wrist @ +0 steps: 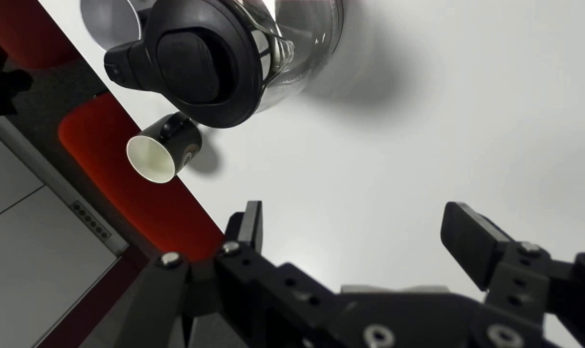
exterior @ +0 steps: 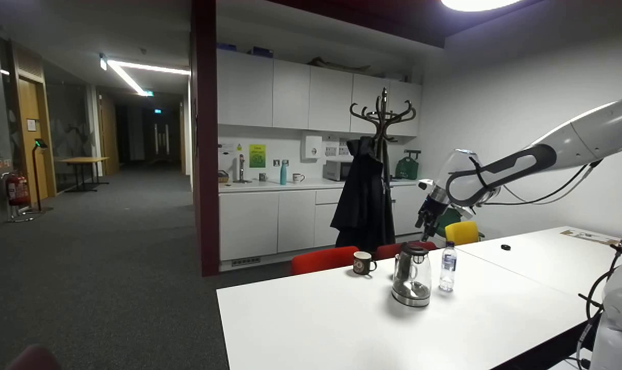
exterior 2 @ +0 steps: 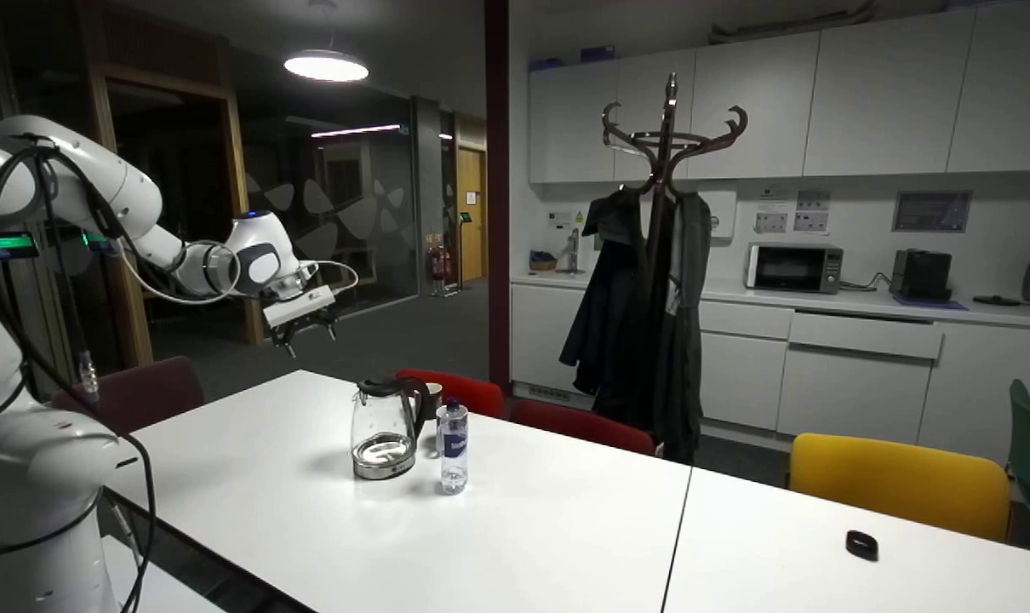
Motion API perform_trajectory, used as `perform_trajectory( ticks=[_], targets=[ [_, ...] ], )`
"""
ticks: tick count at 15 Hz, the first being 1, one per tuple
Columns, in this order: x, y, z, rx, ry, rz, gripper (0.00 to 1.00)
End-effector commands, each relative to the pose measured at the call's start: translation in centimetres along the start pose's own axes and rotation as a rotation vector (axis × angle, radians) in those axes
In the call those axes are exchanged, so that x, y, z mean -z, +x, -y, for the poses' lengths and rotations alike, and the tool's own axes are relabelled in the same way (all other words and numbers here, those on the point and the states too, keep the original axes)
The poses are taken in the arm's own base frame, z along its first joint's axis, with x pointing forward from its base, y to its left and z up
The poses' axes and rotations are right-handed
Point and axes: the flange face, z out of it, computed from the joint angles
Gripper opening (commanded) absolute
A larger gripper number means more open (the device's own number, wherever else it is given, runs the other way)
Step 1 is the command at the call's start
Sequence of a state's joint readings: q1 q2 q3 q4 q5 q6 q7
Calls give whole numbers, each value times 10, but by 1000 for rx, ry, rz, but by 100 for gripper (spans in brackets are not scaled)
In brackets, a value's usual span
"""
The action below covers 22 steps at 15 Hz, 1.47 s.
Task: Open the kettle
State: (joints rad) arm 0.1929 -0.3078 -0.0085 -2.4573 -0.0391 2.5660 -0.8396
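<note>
The kettle (exterior: 410,297) is clear glass with a silver base and a black lid and handle. It stands upright on the white table in both exterior views, its lid (exterior 2: 382,387) down on top. In the wrist view the black lid (wrist: 188,67) fills the upper left, seen from above, with the glass body to its right. My gripper (wrist: 353,227) has its fingers (wrist: 471,241) spread wide, only bare tabletop showing between them. In an exterior view the gripper (exterior 2: 311,344) hangs above and to the left of the kettle, touching nothing.
A dark mug (exterior: 362,263) stands near the table edge, close to the kettle. Another cup (wrist: 111,21) is beside the handle. A water bottle (exterior 2: 454,449) stands next to the kettle. Red chairs (exterior: 324,259) line the table edge. A small black object (exterior 2: 861,545) lies farther along.
</note>
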Motion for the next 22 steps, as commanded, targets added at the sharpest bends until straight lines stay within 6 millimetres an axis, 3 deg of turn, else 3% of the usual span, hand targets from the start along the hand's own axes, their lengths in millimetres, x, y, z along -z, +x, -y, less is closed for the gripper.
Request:
perform_trajectory(
  ticks=[1,7,13,17,22],
  targets=[
    [8,-23,7,52,-37,37,100],
    [-9,-67,0,203,-85,126,100],
    [-25,-100,-12,349,-123,70,100],
    [-41,-108,-16,390,-157,19,100],
    [-55,-103,-13,359,-252,-78,100]
  ],
)
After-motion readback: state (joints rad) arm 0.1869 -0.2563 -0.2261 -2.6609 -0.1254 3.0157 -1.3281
